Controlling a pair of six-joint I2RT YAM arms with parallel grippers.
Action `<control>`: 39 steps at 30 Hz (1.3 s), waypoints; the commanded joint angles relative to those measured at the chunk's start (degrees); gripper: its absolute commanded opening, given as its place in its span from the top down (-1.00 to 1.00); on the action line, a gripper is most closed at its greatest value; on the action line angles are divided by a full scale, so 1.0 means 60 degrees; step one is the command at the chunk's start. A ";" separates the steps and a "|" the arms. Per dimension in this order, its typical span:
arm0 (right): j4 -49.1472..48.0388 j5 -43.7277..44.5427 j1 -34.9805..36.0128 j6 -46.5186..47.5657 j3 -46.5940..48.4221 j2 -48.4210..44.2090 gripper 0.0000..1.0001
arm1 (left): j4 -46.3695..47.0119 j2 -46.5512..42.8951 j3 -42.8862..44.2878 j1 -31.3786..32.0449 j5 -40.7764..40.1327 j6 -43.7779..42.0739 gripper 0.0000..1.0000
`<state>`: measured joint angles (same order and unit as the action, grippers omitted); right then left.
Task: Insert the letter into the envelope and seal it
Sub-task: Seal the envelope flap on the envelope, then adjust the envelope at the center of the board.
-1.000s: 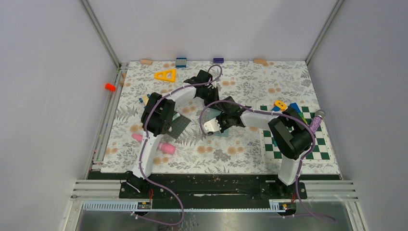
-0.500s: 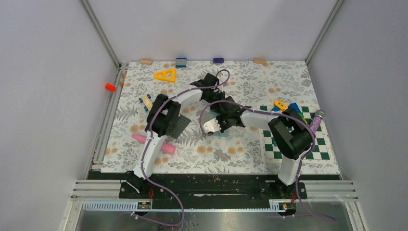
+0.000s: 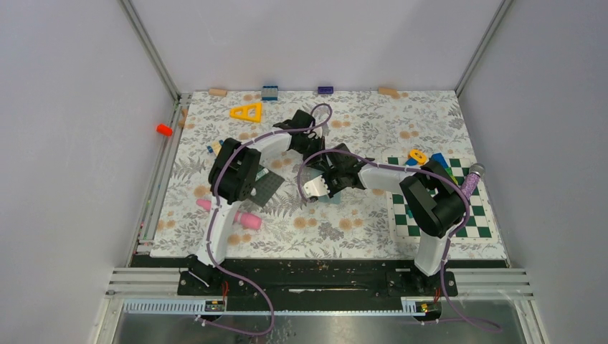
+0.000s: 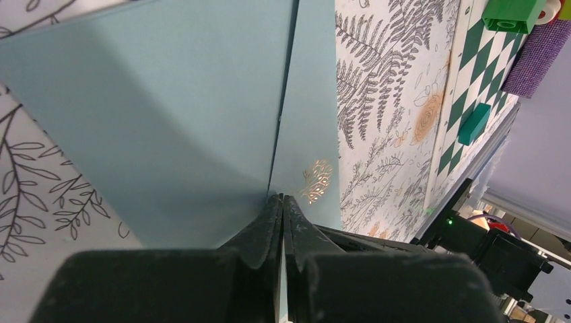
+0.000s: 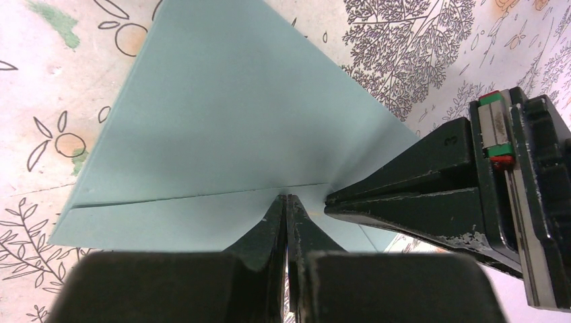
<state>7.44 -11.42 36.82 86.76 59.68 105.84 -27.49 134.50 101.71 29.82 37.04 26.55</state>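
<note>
Teal-grey envelope (image 4: 168, 101), fern-printed tablecloth (image 4: 384, 81), green-and-white checkerboard (image 4: 485, 74)

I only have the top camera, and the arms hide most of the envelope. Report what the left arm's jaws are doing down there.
Observer: In the left wrist view, the left arm's jaws are shut. They press on the flap edge of the flat teal-grey paper envelope.
Operator: Now give me the right arm.
Observer: In the right wrist view, the right arm's jaws are also shut, at a straight crease across the envelope. The paper lies flat around them, and the left arm's jaws come in from the side with their tips right beside them.
</note>
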 commanded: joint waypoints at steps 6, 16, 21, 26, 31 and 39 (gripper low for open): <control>0.0711 -0.0016 0.0055 0.0055 -0.0279 -0.0089 1.00 | -0.0165 -0.0517 -0.0701 -0.0019 -0.0619 -0.0634 1.00; 0.1089 -0.0019 0.0035 0.0129 -0.0111 -0.0237 1.00 | -0.0244 -0.0801 -0.1231 0.0106 -0.0550 -0.0909 1.00; 0.1236 -0.0075 -0.0008 0.0062 -0.0049 -0.0413 1.00 | 0.0158 -0.0885 -0.1271 0.0190 0.0350 -0.0797 1.00; 0.1572 -0.0480 -0.0054 -0.0715 0.0217 -0.0984 1.00 | 0.0593 -0.2156 -0.1288 -0.0206 0.1428 -0.0785 0.91; 0.1998 -0.0816 -0.0100 -0.2565 0.0731 -0.2273 0.53 | 0.0317 -0.3485 -0.1928 -0.0663 0.1076 -0.1347 0.54; 0.2080 -0.1589 -0.0792 -0.4566 -0.0103 -0.5134 -0.99 | -0.0905 -0.3661 -0.3138 -0.0679 -0.0280 -0.2644 0.46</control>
<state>18.70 -16.80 34.74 68.05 61.04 82.72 -28.45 111.46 87.83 24.95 39.81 15.70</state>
